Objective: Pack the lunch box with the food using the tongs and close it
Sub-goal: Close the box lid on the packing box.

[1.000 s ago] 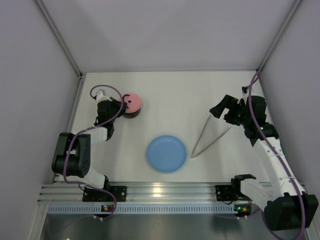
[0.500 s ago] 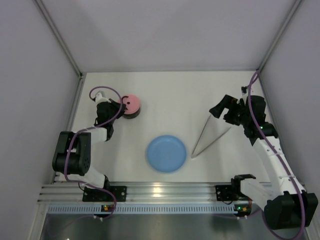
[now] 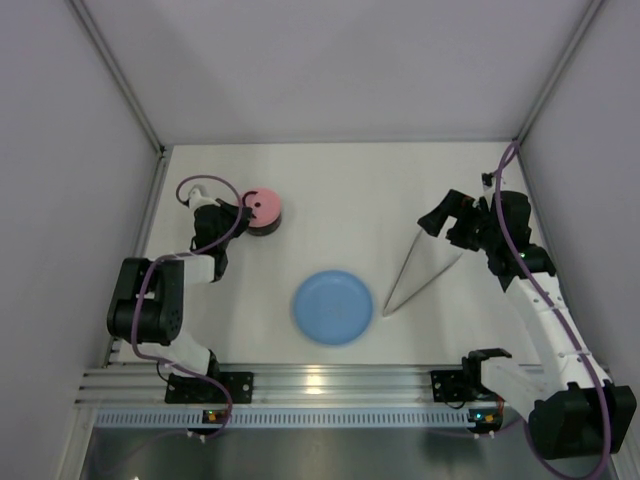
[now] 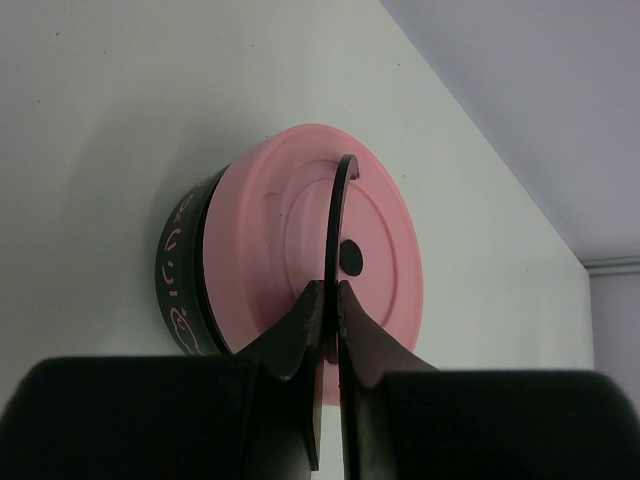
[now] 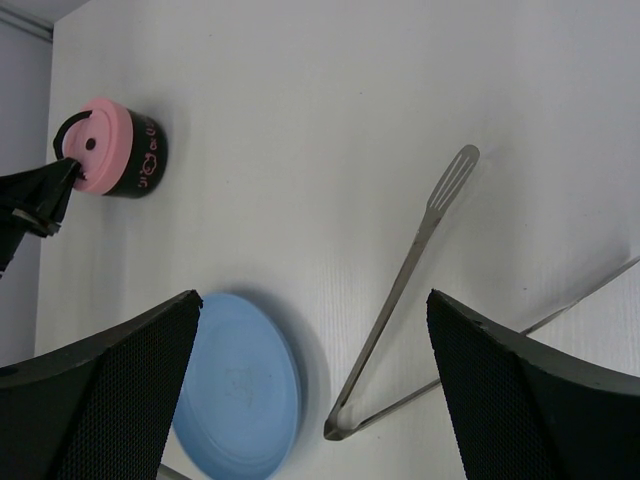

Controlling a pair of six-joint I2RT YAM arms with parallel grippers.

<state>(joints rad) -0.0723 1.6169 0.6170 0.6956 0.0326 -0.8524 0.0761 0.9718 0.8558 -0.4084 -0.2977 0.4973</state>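
Note:
The lunch box (image 3: pixel 264 222) stands at the back left with its pink lid (image 3: pixel 264 204) on it. My left gripper (image 3: pixel 241 212) is shut on the lid's thin dark handle (image 4: pixel 341 215), the fingertips (image 4: pixel 312 300) pinching it from both sides. The dark outer wall (image 4: pixel 180 270) shows under the lid (image 4: pixel 290 235). The tongs (image 3: pixel 420 265) lie spread in a V on the table at the right. My right gripper (image 3: pixel 438 216) hovers open above their far ends, holding nothing; the tongs (image 5: pixel 400 290) lie between its fingers in the right wrist view. The food is out of view.
A flat blue plate (image 3: pixel 332 307) lies bare in the middle near the front, left of the tongs' joint. Grey walls close in the table at the back and both sides. A metal rail runs along the near edge.
The left gripper and the lunch box with its lid have barely moved. The right arm and the tongs have not moved.

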